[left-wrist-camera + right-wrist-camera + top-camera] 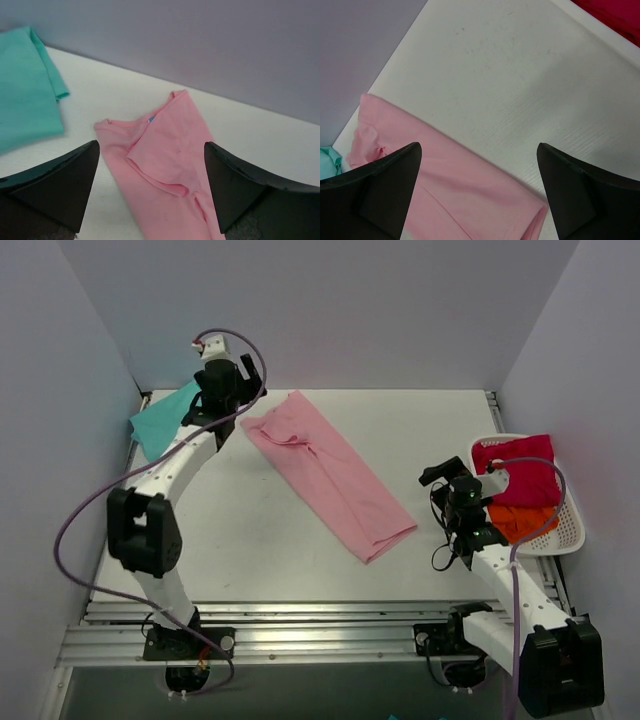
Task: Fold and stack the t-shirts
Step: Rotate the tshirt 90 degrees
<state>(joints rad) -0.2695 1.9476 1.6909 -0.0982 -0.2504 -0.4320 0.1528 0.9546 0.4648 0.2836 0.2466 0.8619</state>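
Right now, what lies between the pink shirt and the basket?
Only the right gripper, open, above otherwise bare table; the top view shows it.

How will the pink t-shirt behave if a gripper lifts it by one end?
The pink t-shirt will probably droop and unfold: it's thin folded cloth, wrinkled at one end. Likely light, dragging easily over the smooth table.
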